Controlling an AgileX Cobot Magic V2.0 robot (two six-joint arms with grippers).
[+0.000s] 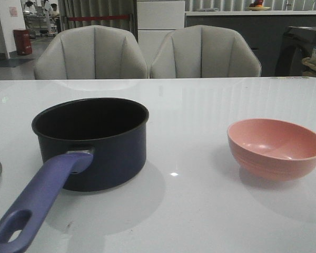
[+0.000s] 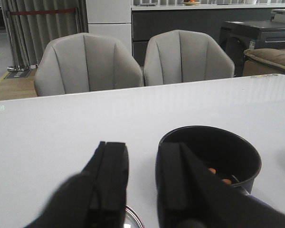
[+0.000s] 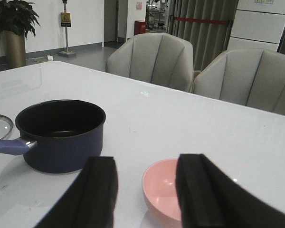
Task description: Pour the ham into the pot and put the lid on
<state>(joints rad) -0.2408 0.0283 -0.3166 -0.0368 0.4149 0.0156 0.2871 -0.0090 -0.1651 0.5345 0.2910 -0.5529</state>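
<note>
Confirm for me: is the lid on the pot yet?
No. The pot stands open, and the lid lies on the table beside it.

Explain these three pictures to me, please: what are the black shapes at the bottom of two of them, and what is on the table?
You are looking through a two-armed robot's cameras. One faces forward over the white table; the other two sit on the wrists, so the black shapes are each arm's claw: the left claw and the right claw. Both are open and hold nothing. On the table stand a dark pot with a purple handle and a pink bowl, which looks empty. A few orange ham pieces lie inside the pot. The glass lid rests on the table beside the pot, not yet on it.
</note>
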